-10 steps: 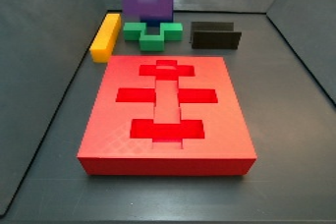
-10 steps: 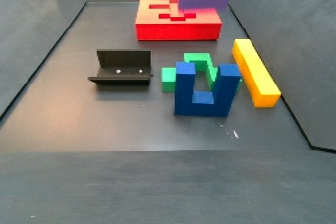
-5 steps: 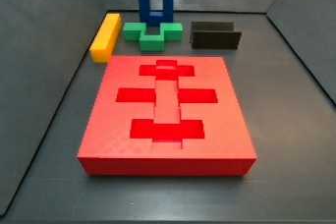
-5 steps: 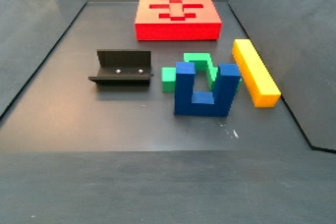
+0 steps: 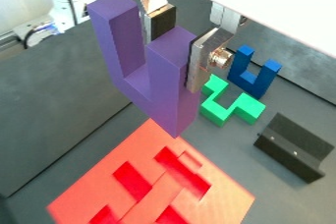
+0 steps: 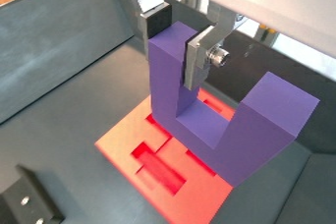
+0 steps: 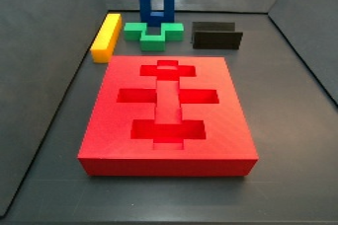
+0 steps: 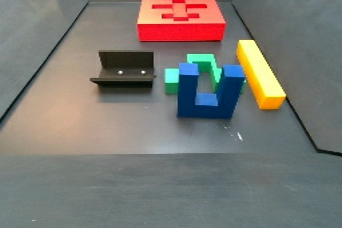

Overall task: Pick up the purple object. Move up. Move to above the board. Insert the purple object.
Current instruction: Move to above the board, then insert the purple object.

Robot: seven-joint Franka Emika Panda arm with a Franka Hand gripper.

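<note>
The gripper (image 5: 178,46) hangs above the board (image 5: 98,184), its silver plates clamped on the purple object (image 5: 147,66).

The purple object (image 6: 217,105) shows only in both wrist views, its prongs pointing up. In both side views the red board (image 7: 168,111) lies flat, with the blue piece (image 8: 211,92), green block (image 8: 191,72), yellow bar (image 8: 259,72) and fixture (image 8: 123,70) well apart from it.

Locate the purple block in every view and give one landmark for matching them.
Wrist view: purple block, prongs up, clamped in the hand above the board.
Wrist view: purple block in the hand, over the board.
Side view: not in it.
Side view: not in it.
Shared landmark: the board.
</note>
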